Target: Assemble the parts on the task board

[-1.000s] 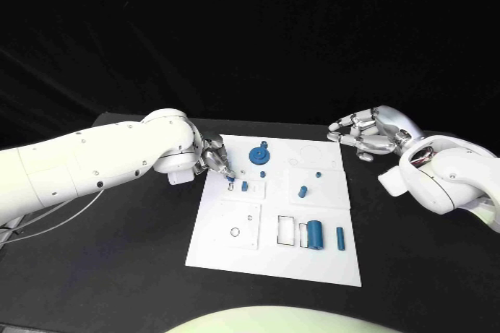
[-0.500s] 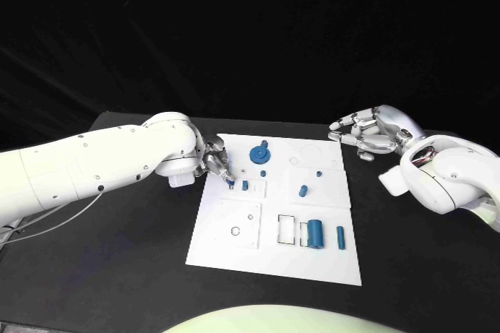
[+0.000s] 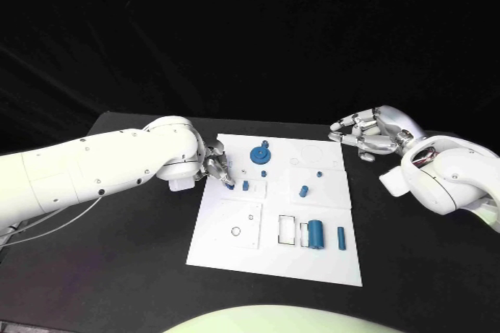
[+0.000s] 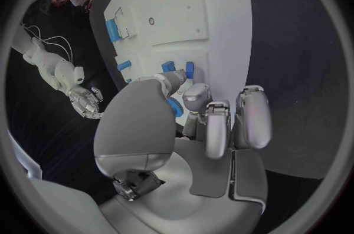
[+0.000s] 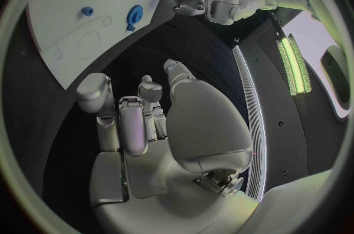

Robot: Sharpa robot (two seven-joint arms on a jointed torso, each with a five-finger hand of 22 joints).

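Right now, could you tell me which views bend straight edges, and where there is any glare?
Both wrist views bend the task board edges, fisheye style; the head view keeps them straight. In the right wrist view, green light strips glare brightly beside the right hand.

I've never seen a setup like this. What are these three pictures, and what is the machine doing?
It is a robot with two white arms ending in silver hands. One picture looks down from its head; the two round ones come from cameras behind each wrist. On the black table lies a white board with small blue pieces, such as a gear and a cylinder. The left hand pinches a small blue piece at the board's edge. The right hand hangs beside the board, fingers curled, holding nothing.
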